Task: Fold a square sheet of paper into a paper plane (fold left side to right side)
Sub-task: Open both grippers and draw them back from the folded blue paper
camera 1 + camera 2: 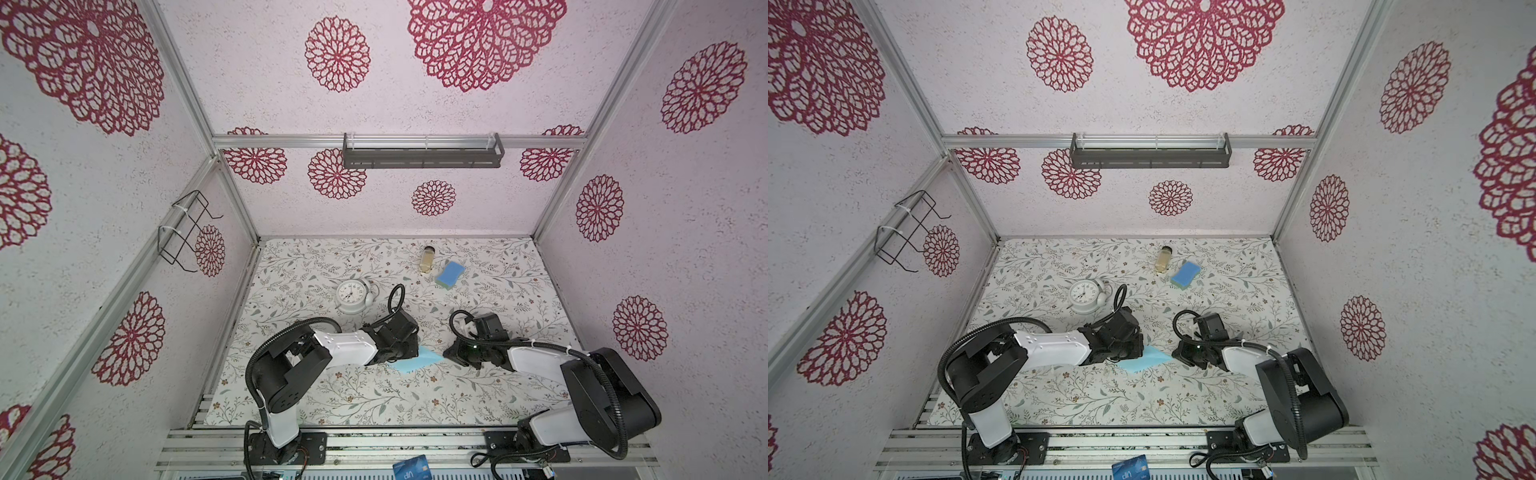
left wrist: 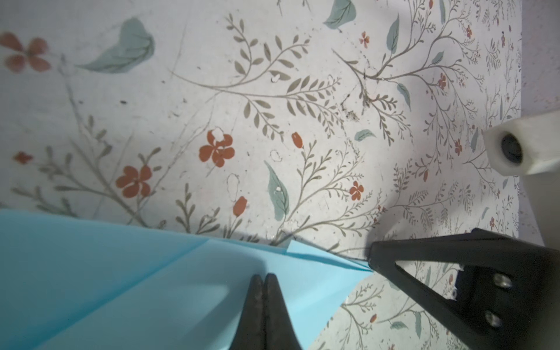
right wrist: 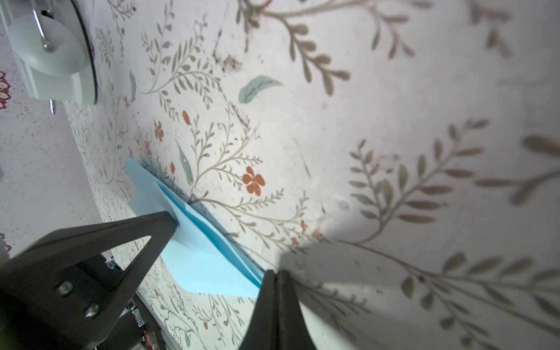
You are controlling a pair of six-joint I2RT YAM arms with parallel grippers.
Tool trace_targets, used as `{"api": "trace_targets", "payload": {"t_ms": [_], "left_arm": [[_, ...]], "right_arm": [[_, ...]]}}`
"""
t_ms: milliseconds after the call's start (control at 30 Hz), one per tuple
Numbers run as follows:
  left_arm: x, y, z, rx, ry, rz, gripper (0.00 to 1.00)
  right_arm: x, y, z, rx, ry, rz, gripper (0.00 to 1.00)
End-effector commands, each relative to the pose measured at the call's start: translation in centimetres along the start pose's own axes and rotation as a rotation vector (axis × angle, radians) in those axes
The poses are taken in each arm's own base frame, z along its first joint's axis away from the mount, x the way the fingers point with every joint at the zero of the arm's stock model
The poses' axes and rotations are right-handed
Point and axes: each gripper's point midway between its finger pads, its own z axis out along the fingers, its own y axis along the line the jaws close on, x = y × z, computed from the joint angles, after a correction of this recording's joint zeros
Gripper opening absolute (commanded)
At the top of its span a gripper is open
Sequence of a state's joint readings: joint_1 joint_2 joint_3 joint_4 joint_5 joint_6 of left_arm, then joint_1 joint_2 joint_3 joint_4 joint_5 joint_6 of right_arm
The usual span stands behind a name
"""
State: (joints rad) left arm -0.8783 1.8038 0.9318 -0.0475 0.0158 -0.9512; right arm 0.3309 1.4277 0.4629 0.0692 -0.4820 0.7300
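Floral-printed covering spreads over the table (image 1: 374, 399) inside a booth whose walls carry red lacework rosettes. Nearest the front, a dark blue printed card (image 1: 411, 467) lies on the metal rails between the two arm bases.

Further in, near the middle of the table, the paper plane (image 1: 415, 362) lies flat in both top views. It is light blue, creased into layers, and its pointed nose is turned toward the right arm. The left gripper (image 2: 263, 277) has its fingers pressed tight together with nothing between them. Their tips bear down on the upper face of the plane's wide part, seen from the right wrist view as a black wedge touching the paper. The right gripper (image 3: 274, 272) is likewise closed finger against finger, and its tip meets the very end of the nose. Whether any paper is nipped between those fingers I cannot tell; the layered folded edge runs right up to them. In a top view the two grippers face each other across the plane.

Beyond the left arm a white alarm clock (image 1: 351, 295) stands well apart from the paper. Further back and to the right lies a blue sponge (image 1: 449, 274) with a green underside, and just beside it a small bottle (image 1: 428, 258) of yellowish liquid. On the back wall hangs a dark grey shelf (image 1: 422, 151), and on the left wall a black wire rack (image 1: 185, 232)
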Motion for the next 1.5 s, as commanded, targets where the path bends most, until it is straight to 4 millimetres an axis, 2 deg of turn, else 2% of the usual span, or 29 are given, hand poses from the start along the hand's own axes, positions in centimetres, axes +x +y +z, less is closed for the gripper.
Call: {"api": "trace_targets", "payload": {"t_ms": [0, 67, 100, 367, 533, 633, 800, 933, 1000, 1100, 1467], "left_arm": [[-2.4, -1.2, -2.3, 0.027, -0.072, -0.002, 0.0], [-3.5, -1.2, -3.3, 0.038, -0.108, -0.03, 0.01], [-3.9, -1.2, -3.7, 0.04, -0.121, -0.041, 0.06], [-6.7, 0.1, -7.4, 0.016, -0.252, -0.113, 0.57], [-7.3, 1.7, -9.6, -0.016, -0.323, -0.168, 0.73], [-6.9, 2.9, -10.6, -0.037, -0.348, -0.21, 0.78], [-5.6, 4.8, -11.5, -0.053, -0.357, -0.277, 0.84], [-4.3, 6.0, -12.0, -0.082, -0.355, -0.292, 0.9], [-4.0, 6.3, -12.3, -0.1, -0.358, -0.281, 0.93], [-3.7, 6.9, -12.9, -0.138, -0.377, -0.254, 0.99], [-4.3, 7.9, -15.0, -0.137, -0.525, -0.225, 0.99]], "right_arm": [[1.4, -1.1, 0.1, 0.018, 0.027, 0.006, 0.0], [1.8, -0.9, -0.1, 0.001, 0.02, 0.026, 0.0], [2.0, -0.7, -0.1, -0.008, 0.018, 0.031, 0.0], [5.1, 1.3, 0.2, -0.027, 0.004, 0.004, 0.0], [6.8, 3.4, 0.2, -0.065, 0.033, -0.051, 0.0], [6.8, 3.9, -0.7, -0.049, 0.034, -0.113, 0.0], [5.1, 4.9, -2.3, -0.012, -0.015, -0.221, 0.0], [3.6, 6.8, -2.4, -0.092, -0.021, -0.257, 0.34], [2.9, 7.5, -2.1, -0.126, -0.017, -0.263, 0.42], [2.1, 8.4, -1.1, -0.164, 0.003, -0.276, 0.44], [0.7, 9.1, 2.3, -0.187, 0.061, -0.284, 0.44]]}}
